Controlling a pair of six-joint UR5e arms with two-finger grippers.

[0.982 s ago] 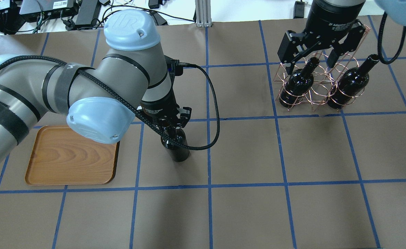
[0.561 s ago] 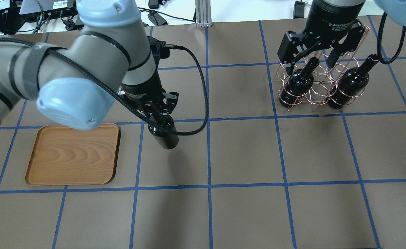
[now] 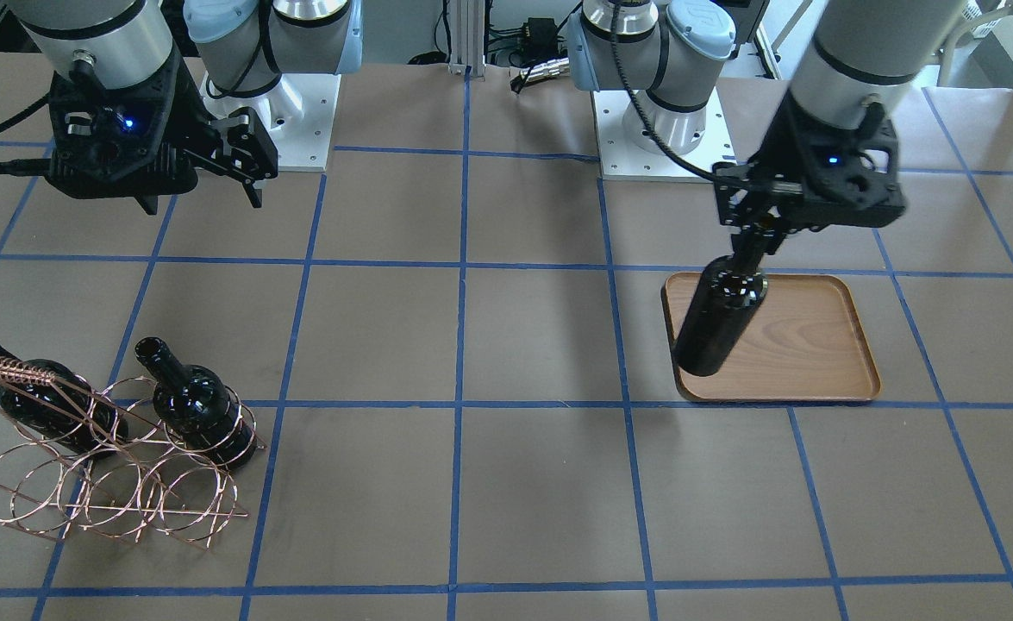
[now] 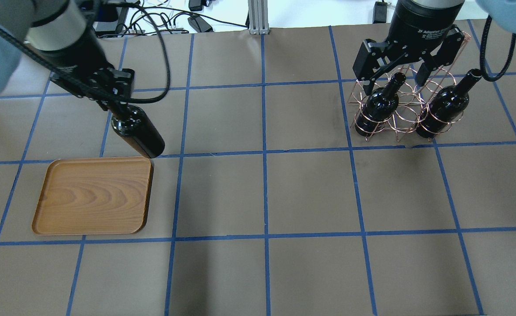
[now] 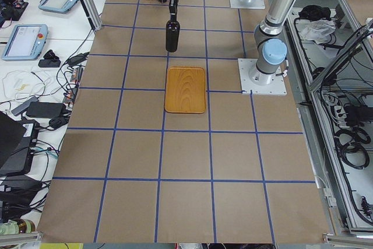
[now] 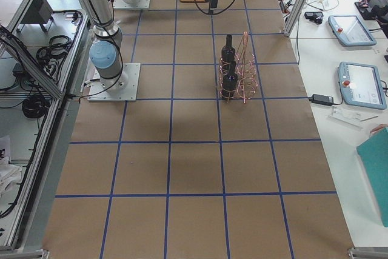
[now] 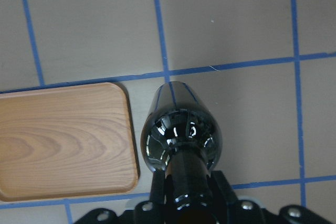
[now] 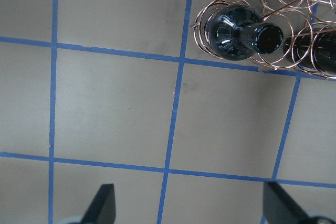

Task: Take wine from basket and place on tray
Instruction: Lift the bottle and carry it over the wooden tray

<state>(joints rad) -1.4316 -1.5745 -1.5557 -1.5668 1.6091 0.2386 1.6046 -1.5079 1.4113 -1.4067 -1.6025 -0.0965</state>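
My left gripper is shut on the neck of a black wine bottle and holds it upright above the table. The bottle hangs just beyond the far right corner of the wooden tray. In the left wrist view the bottle hangs just right of the tray. In the front view the gripper, bottle and tray show at the right. My right gripper is open and empty above the copper wire basket. Two bottles stand in the basket.
The brown table has a grid of blue tape. An aluminium post and cables lie at the far edge. The arms' base plates sit on the robot's side.
My left arm has carried the bottle left and toward the far side, from right of the tray to its far right corner. The right arm has not moved.
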